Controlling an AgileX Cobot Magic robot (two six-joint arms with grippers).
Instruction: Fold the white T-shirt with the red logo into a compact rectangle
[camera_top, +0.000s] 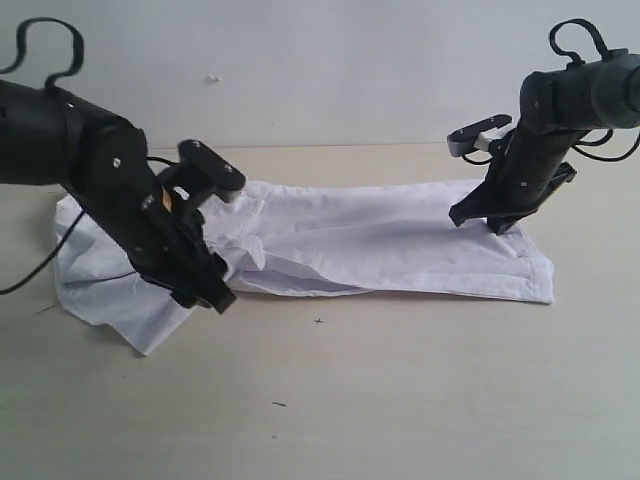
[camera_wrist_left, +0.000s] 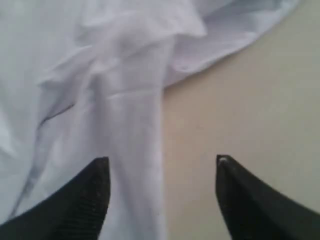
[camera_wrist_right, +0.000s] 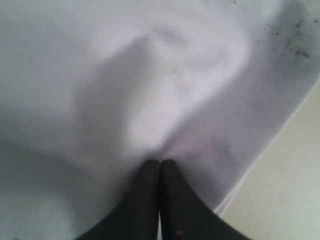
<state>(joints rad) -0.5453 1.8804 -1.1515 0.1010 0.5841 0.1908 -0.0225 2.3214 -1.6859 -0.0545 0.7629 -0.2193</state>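
Note:
The white T-shirt (camera_top: 380, 245) lies folded into a long band across the table, bunched and wrinkled at its left end. The red logo is hidden. My left gripper (camera_top: 212, 296) is open and low over the shirt's front edge at the left. In the left wrist view one fingertip (camera_wrist_left: 100, 172) is over the cloth (camera_wrist_left: 100, 75) and the other over bare table, left gripper (camera_wrist_left: 161, 161) holding nothing. My right gripper (camera_top: 497, 224) presses down near the shirt's right end. In the right wrist view this gripper (camera_wrist_right: 160, 163) is shut, with cloth (camera_wrist_right: 150, 75) drawn up in a ridge at its tips.
The beige table (camera_top: 400, 400) extends in front of the shirt, with a few small dark specks (camera_top: 318, 321). A pale wall (camera_top: 320, 70) stands behind. A black cable (camera_top: 30, 265) hangs from the left arm beside the shirt's left end.

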